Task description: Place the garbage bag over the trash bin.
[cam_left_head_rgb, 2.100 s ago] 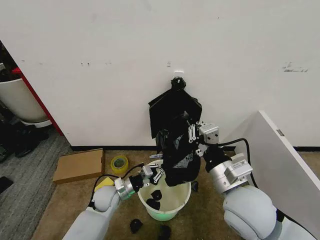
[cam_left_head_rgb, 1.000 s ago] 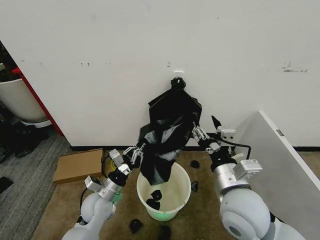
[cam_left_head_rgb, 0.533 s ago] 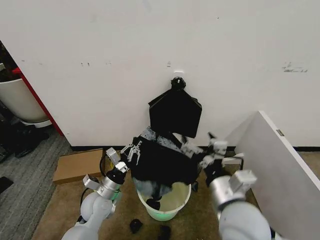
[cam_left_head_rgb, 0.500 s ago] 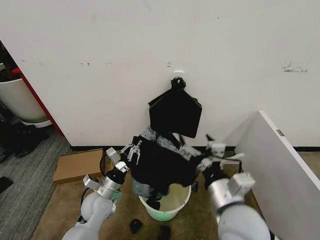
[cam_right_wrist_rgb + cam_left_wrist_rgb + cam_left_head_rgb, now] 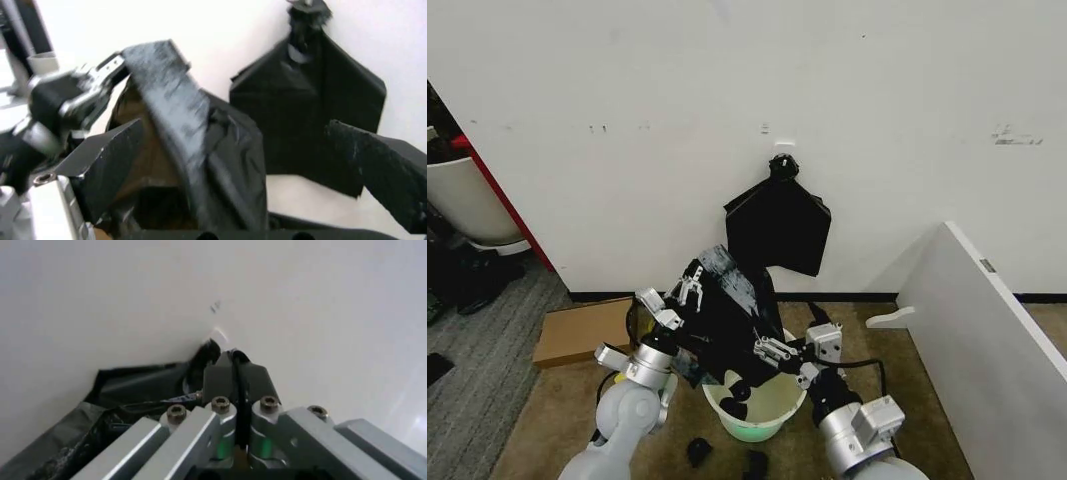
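Note:
The white trash bin (image 5: 779, 408) with a pale green base stands on the floor between my arms. The glossy black garbage bag (image 5: 719, 312) stretches from the bin's near-left rim up to my left gripper (image 5: 689, 287), which is shut on its upper edge. In the left wrist view the left gripper (image 5: 235, 359) pinches a thin black film. My right gripper (image 5: 773, 350) hovers low over the bin's mouth, open. In the right wrist view the right gripper (image 5: 233, 125) has its fingers spread wide around the bag (image 5: 200, 145), with the left gripper (image 5: 63, 100) beyond.
A flat black bundle (image 5: 778, 225) hangs knotted on the wall behind the bin. A cardboard box (image 5: 584, 331) lies at the left and a white board (image 5: 985, 335) leans at the right. Black scraps (image 5: 698, 451) lie on the floor, and more in the bin.
The right gripper has let go of the bag and dropped from its upper edge to the bin's mouth. The left gripper keeps its hold; the bag now sags toward the left.

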Tool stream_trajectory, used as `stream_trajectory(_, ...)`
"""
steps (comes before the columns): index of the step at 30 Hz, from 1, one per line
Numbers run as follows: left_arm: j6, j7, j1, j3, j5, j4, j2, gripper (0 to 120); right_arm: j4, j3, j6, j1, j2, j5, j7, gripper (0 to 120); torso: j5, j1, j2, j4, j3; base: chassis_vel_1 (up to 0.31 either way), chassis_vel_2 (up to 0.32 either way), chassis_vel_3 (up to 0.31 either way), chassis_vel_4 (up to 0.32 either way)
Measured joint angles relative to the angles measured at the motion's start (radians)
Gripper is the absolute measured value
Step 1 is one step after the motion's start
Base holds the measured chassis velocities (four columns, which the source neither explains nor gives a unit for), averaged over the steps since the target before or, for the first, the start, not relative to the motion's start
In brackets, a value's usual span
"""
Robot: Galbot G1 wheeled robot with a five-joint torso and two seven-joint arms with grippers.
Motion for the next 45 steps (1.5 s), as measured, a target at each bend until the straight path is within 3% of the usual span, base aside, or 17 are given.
stream_trajectory(7, 0.013, -0.086, -0.009, -0.01, -0.026, -0.041, 0.004, 0, -0.049, -0.085, 0.043, -0.029, 0.012, -0.062, -0.003, 100, -0.0001, 0.0, 0.0, -0.0001, 0.0, 0.0, 0.0, 0.0, 0.0)
stream_trajectory(12, 0.022, -0.125, -0.006, -0.016, -0.09, -0.064, -0.009, 0, -0.106, -0.109, 0.054, -0.008, 0.07, 0.127, 0.045, 100, -0.0001, 0.0, 0.0, 0.0, 0.0, 0.0, 0.0, 0.0, 0.0)
stream_trajectory(20, 0.024, -0.125, -0.014, -0.018, -0.096, -0.061, -0.017, 0, -0.121, -0.128, 0.022, 0.036, 0.087, 0.228, 0.088, 100, 0.0001, 0.0, 0.0, 0.0, 0.0, 0.0, 0.0, 0.0, 0.0)
stream_trajectory(27, 0.029, -0.122, -0.023, -0.022, -0.136, -0.07, -0.025, 0, -0.091, -0.127, -0.092, 0.08, 0.07, 0.463, 0.107, 100, 0.0, 0.0, 0.0, -0.0001, 0.0, 0.0, 0.0, 0.0, 0.0)
stream_trajectory(31, 0.033, -0.108, -0.013, -0.021, -0.135, -0.088, -0.032, 0, -0.089, -0.076, -0.211, 0.153, 0.066, 0.697, 0.118, 100, 0.0, 0.0, 0.0, 0.0, 0.0, 0.0, 0.0, 0.0, 0.0)
stream_trajectory(39, 0.023, -0.073, -0.011, -0.023, -0.17, -0.1, -0.062, 0, -0.141, -0.022, -0.346, 0.254, 0.08, 0.976, 0.12, 100, 0.0001, 0.0, 0.0, 0.0, 0.0, 0.0, 0.0, 0.0, 0.0)
stream_trajectory(43, 0.019, -0.059, -0.012, -0.023, -0.185, -0.1, -0.088, 0, -0.163, -0.031, -0.341, 0.25, 0.117, 1.022, 0.118, 100, 0.0, 0.0, 0.0, -0.0001, 0.0, 0.0, 0.0, 0.0, 0.0)
stream_trajectory(45, 0.018, -0.051, -0.009, -0.023, -0.186, -0.102, -0.108, 0, -0.193, -0.03, -0.281, 0.248, 0.157, 1.049, 0.109, 100, 0.0001, 0.0, 0.0, 0.0, 0.0, 0.0, 0.0, 0.0, 0.0)
